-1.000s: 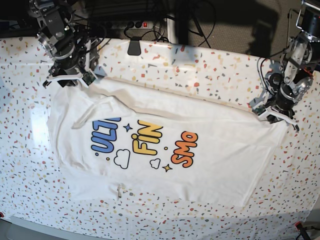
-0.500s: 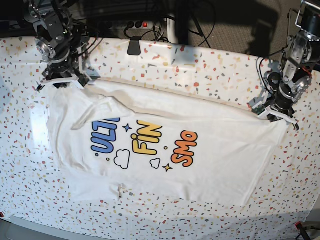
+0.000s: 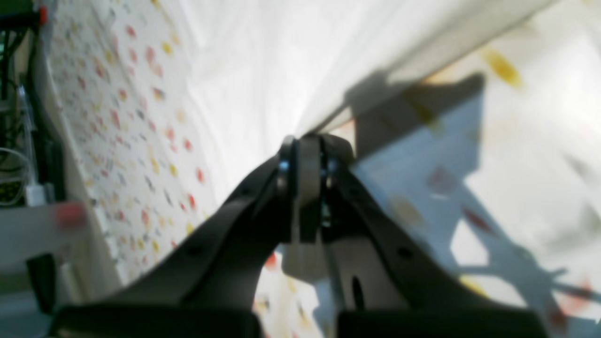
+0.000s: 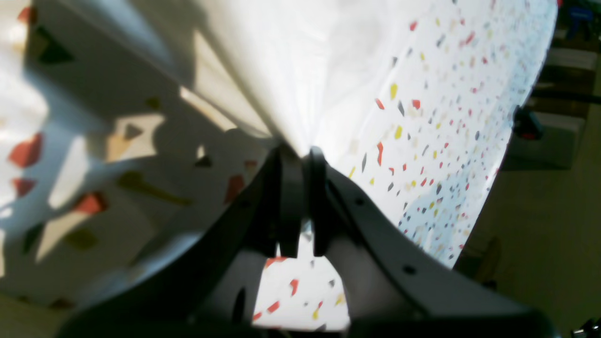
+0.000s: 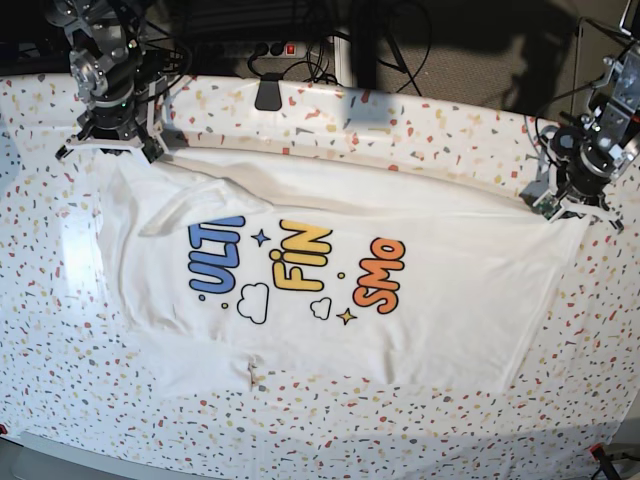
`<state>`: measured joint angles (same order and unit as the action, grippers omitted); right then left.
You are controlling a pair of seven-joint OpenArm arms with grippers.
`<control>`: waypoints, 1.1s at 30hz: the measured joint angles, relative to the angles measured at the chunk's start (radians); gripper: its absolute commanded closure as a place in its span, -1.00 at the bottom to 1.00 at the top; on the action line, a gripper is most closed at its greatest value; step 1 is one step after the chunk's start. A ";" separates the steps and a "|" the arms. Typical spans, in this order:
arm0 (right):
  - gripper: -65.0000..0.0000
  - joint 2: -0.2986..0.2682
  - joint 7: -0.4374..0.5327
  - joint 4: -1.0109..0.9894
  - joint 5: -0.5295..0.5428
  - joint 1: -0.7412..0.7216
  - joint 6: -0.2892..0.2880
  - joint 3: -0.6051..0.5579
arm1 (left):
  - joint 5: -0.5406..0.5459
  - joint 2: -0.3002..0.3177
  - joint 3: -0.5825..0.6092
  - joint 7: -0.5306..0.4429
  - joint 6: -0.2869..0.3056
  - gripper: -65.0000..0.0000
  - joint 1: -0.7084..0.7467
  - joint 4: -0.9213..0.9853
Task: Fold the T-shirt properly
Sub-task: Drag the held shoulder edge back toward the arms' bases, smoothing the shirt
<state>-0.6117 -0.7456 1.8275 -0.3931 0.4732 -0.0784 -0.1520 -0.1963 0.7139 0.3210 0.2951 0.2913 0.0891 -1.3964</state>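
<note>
The white T-shirt (image 5: 440,300) lies print-up across the speckled table (image 5: 420,130), stretched between both arms, showing "ULT", "FIN" and "SMO" in blue, yellow and orange. A folded flap covers the upper print near the left sleeve. My right gripper (image 5: 108,148) at the far left is shut on one shirt corner; the right wrist view shows its closed jaws pinching white cloth (image 4: 300,94) at the gripper (image 4: 296,152). My left gripper (image 5: 578,205) at the far right is shut on the opposite corner; the left wrist view shows the gripper (image 3: 305,143) clamping the fabric edge (image 3: 281,61).
A black clamp-like object (image 5: 268,95) sits at the table's back edge. A power strip (image 5: 262,48) and cables lie behind it. The table's front edge runs along the bottom, with a red item (image 5: 600,452) at its right corner.
Both grippers moved outward and toward the back, pulling the shirt taut. The shirt slid back and right, and its top edge straightened. A bit more of the print shows.
</note>
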 measured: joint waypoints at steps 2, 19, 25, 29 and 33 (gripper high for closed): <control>1.00 0.000 -0.016 0.013 0.001 0.035 0.016 0.000 | 0.020 0.029 0.000 0.003 0.002 1.00 0.053 -0.063; 1.00 -0.003 0.035 0.020 -0.066 0.300 0.273 0.000 | 0.014 0.074 -0.005 0.051 -0.016 1.00 0.262 -0.213; 0.65 -0.004 0.025 0.036 -0.080 0.300 0.337 0.001 | 0.018 0.073 -0.005 0.131 -0.003 0.80 0.272 -0.260; 0.19 -0.006 0.007 0.063 -0.085 0.300 0.343 0.001 | 0.014 0.073 -0.005 0.284 -0.012 0.02 0.270 -0.326; 0.18 -0.006 -0.018 0.093 -0.084 0.300 0.332 0.001 | 0.003 0.073 -0.005 0.411 -0.002 0.00 0.271 -0.367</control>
<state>-0.6182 -0.7635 1.9205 -0.4767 0.7731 0.2531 -0.1513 -0.1928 0.7868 0.3161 0.7059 0.2893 0.3603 -1.7638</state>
